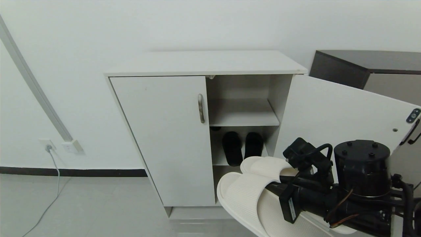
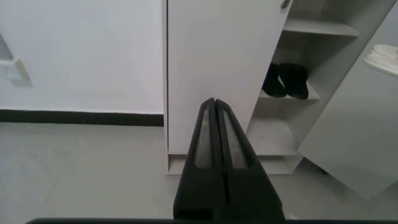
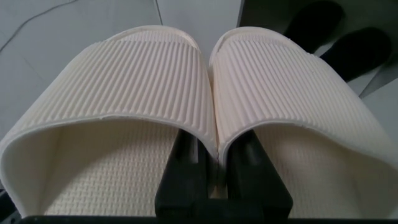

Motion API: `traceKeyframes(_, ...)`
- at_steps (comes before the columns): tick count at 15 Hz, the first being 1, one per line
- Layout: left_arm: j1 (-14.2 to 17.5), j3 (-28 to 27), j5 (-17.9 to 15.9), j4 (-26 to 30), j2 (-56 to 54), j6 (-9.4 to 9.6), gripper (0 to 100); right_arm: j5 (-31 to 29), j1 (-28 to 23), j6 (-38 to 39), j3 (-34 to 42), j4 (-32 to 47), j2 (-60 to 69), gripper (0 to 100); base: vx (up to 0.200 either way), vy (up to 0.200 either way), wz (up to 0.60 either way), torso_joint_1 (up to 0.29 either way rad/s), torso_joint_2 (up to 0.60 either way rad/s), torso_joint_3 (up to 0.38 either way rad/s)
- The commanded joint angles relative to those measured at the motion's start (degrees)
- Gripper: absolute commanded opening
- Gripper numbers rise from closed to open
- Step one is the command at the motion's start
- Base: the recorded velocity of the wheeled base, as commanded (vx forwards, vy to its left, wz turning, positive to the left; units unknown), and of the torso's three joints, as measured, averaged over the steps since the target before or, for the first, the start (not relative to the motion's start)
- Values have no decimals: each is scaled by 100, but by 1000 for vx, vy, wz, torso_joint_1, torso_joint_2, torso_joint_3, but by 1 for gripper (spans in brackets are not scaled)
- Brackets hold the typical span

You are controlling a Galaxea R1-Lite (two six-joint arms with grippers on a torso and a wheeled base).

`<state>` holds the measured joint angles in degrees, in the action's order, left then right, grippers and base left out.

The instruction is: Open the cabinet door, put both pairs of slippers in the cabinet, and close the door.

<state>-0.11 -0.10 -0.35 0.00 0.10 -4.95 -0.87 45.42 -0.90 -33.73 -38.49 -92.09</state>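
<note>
Holding: right gripper (image 3: 214, 180) clamps the white slippers (image 1: 250, 194) together by their inner walls; its fingertips are hidden under the straps and the heels behind the arm.
Place: in the air before the cabinet (image 1: 204, 62).
Black slippers (image 1: 241, 146): side by side on a lower shelf.
Left gripper (image 2: 214, 115): pressed together, empty.
Doors: right door (image 1: 329, 112) open, left door (image 1: 164, 138) closed.

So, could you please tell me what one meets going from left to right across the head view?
Socket → closed door → handle → black slippers → open door. The white slippers overlap several of these, so I leave them out.
</note>
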Motion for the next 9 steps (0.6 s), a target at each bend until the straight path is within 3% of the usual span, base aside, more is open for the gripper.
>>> traceKeyframes(1, 2, 1, 0, 0, 8, -6, 0, -1, 2, -6, 16, -19, -72, 0, 0, 0, 0, -90, 452, 359)
traceKeyframes(7, 2, 1, 0, 0, 8, -6, 0, -98, 2, -6, 16, -27, -152, 0, 0, 0, 0, -49, 443, 384)
traceKeyframes(9, 2, 1, 0, 0, 8, -6, 0, -80, 11, 2, 51, -45, -248, 0, 0, 0, 0, -2, 203, 200)
